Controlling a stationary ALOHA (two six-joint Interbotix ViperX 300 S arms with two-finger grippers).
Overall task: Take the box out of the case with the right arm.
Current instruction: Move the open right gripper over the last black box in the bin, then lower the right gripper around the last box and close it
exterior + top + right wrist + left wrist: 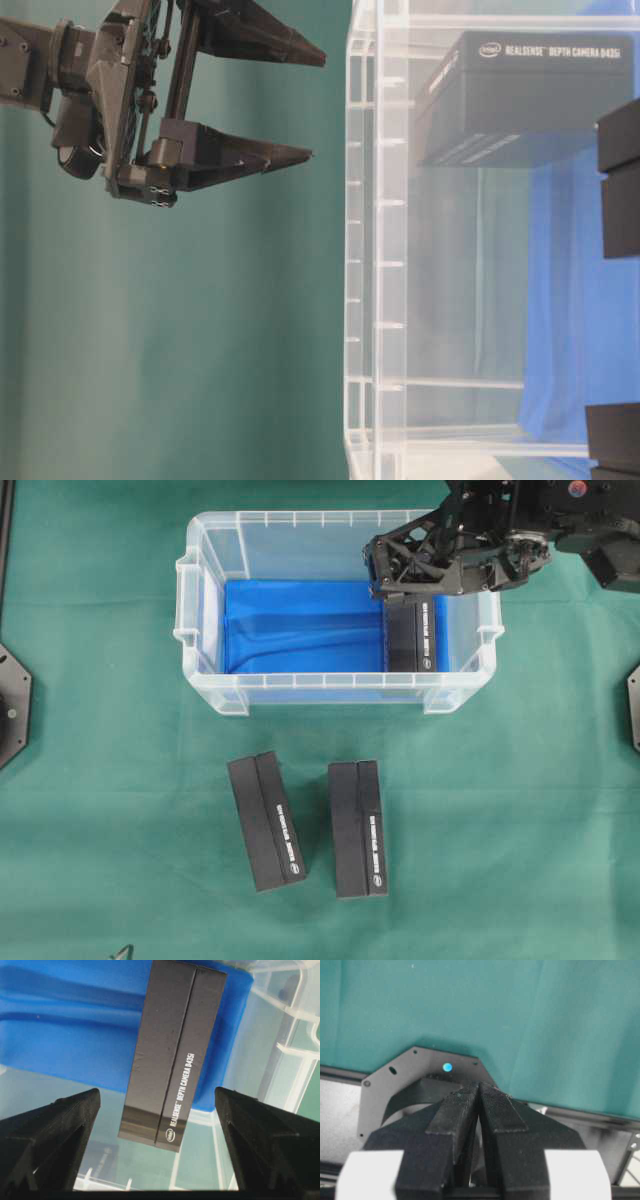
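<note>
- Black and truss-framed, the right pincer (385, 588) is hanging over the upper right part of the case (205, 685) in the overhead view, its jaws standing wide apart and gripping nothing.
- In the right wrist view the two pointed fingers (55, 1130) are sitting at the lower left and lower right of the frame, and the box (172, 1055) is lying between them but further into the picture, apart from both.
- The box is resting on the blue sheet (300, 625) at the right end of the case, just beside the right wall, partly under the pincer in the overhead view.
- Its long axis is running up and down the overhead frame, across the case's short way; in the wrist view it is running away from the camera with a slight tilt, so the open jaws appear to be straddling its narrow width.
- Judging from this, the coming move is a descent onto the box; the near wall leaves the finger on that side little room.
- The left pincer (479, 1110) is pressed closed and empty, over the edge of the green surface (500, 830), well away from the case, so the right arm is clearly the nearer.
- Two more black boxes (265, 820) are lying on the surface below the case.
</note>
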